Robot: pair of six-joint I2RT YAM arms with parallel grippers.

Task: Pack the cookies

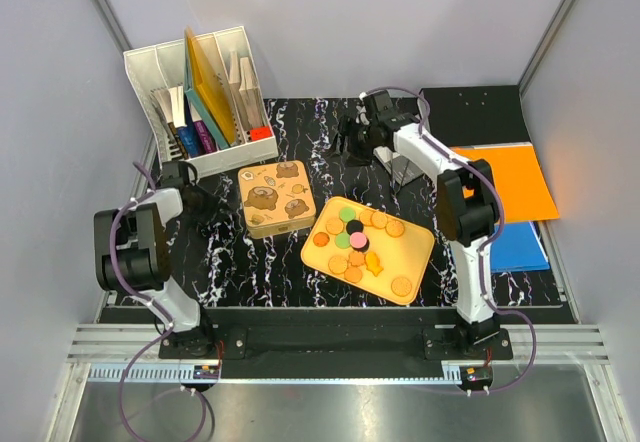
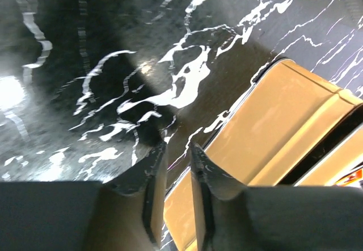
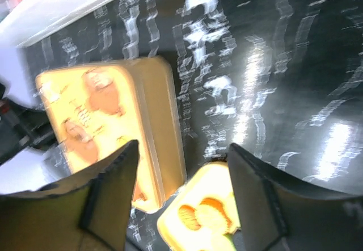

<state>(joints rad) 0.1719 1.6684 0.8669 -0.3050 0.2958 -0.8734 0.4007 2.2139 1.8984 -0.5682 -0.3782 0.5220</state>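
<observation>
1. File organiser [image 1: 200, 87] – white plastic, slotted, at the far left corner; it holds upright folders and books, one a tall yellow sheet.

2. Tabletop [image 1: 300, 132] – glossy black, veined white like marble.

3. Left gripper [image 1: 198, 202] – dark, low over the tabletop just left of the tin. In the left wrist view its fingers [image 2: 150, 188] are drawn nearly together, leaving only a slit, with nothing between them; the tin's smooth tan side wall [image 2: 283, 120] lies just to their right.

4. Tin [image 1: 277, 198] – squarish with rounded corners, lid on, tan with brown printed figures. It stands left of the tray, and their corners are close.

5. Tray [image 1: 415, 257] – shallow, yellow-orange, a rounded rectangle set askew at centre.

6. Cookies [image 1: 358, 240] – all lie on the tray, apart from the tin. Most are flat tan-orange discs; there are two green ones, one pink and two dark brown, the pink one partly over a dark one in the middle cluster. An orange fish shape lies toward the near edge.

7. Right gripper [image 1: 355, 150] – raised over the far tabletop beyond the tray. In the blurred right wrist view its fingers [image 3: 113, 194] are spread wide and hold nothing; the tin and a tray corner show below.

8. Black mat [image 1: 470, 112], orange folder [image 1: 505, 177] and blue folder [image 1: 520, 247] – flat, overlapping, at the right edge.
</observation>
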